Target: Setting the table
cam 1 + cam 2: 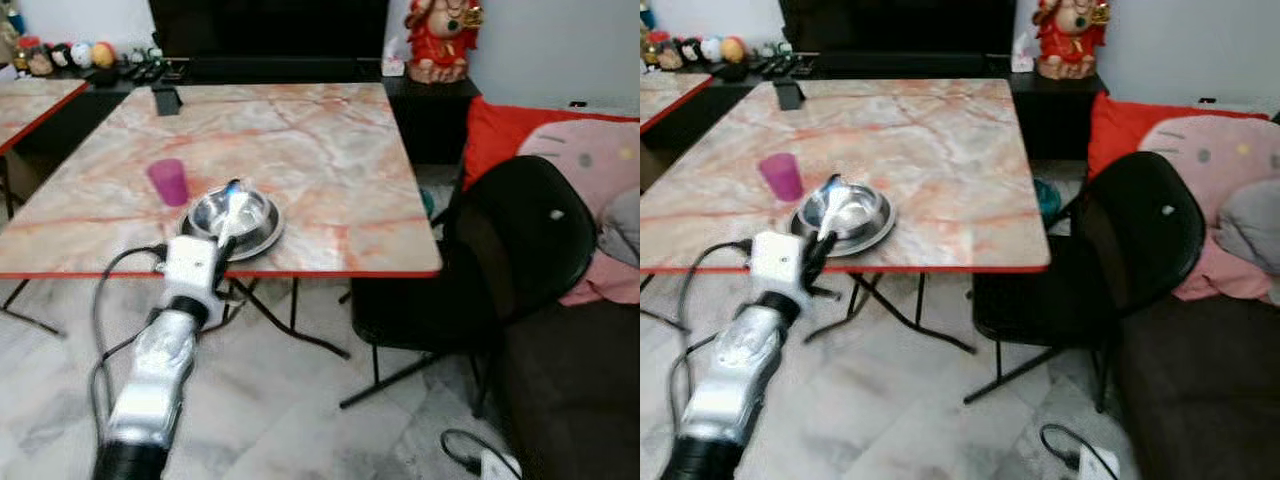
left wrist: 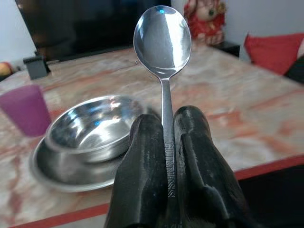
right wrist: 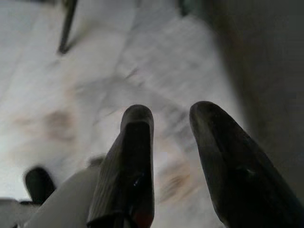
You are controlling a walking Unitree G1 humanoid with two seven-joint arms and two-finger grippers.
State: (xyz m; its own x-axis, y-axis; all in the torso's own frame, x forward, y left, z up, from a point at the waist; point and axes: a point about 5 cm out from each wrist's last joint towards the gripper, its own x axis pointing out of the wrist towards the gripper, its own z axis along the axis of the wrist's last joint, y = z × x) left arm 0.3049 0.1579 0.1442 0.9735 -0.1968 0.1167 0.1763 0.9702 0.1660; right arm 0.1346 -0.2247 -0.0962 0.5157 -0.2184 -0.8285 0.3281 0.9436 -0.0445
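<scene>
The left gripper (image 2: 166, 142) pinches a spoon (image 2: 163, 42) upright at the table's (image 1: 330, 170) near edge — beside the bowl (image 1: 232, 213). The right gripper (image 3: 168, 142) hangs parted over the floor.

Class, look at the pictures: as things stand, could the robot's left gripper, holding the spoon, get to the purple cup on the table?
Probably yes. The left gripper is shut on the spoon by the bowl. The purple cup stands just beyond, with bare table around it.

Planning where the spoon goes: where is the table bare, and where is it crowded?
Bare marble lies right of the steel bowl out to the table edge, and behind it toward the black stand. Crowded: purple cup sits close left of the bowl, where the left gripper holds the spoon.
</scene>
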